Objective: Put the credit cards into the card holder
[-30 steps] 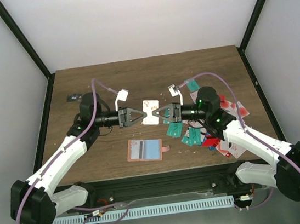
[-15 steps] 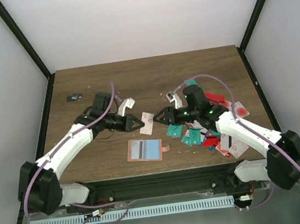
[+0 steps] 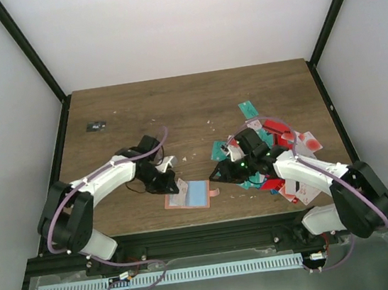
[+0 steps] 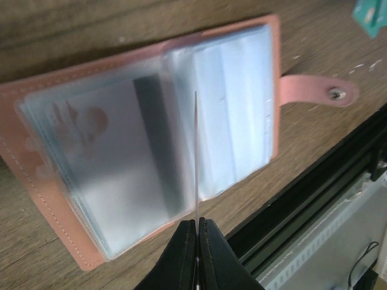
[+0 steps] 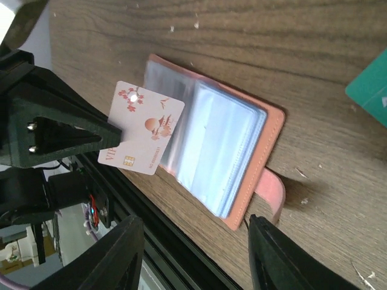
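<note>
From my seat the wooden table (image 3: 188, 103) fills the overhead view, with both arms bent in low toward its near edge. The loose credit cards (image 3: 284, 140) lie heaped on the right side, partly under the right arm, so I cannot count them.

The card holder (image 3: 190, 195) lies open and flat near the front edge, between the two grippers, with its clear sleeves facing up where a card can be fed in from above. The left gripper (image 4: 197, 226) is pressed together on a white-pink card (image 5: 145, 145). It holds the card by one end and stands it on edge over the sleeves, which I read as lining it up with a pocket mouth near the fold.

The right gripper (image 5: 195, 223) hovers just beside the holder on the tab side, its fingers spread with nothing between them. I judge it is placed there to steady the holder.

The holder's tab (image 4: 314, 90) sticks out to the right.

Glare on the sleeves blurs what is inside. I make out a dark stripe and a faint print, but not how many cards. I cannot tell whether the card's leading edge has entered a sleeve.
</note>
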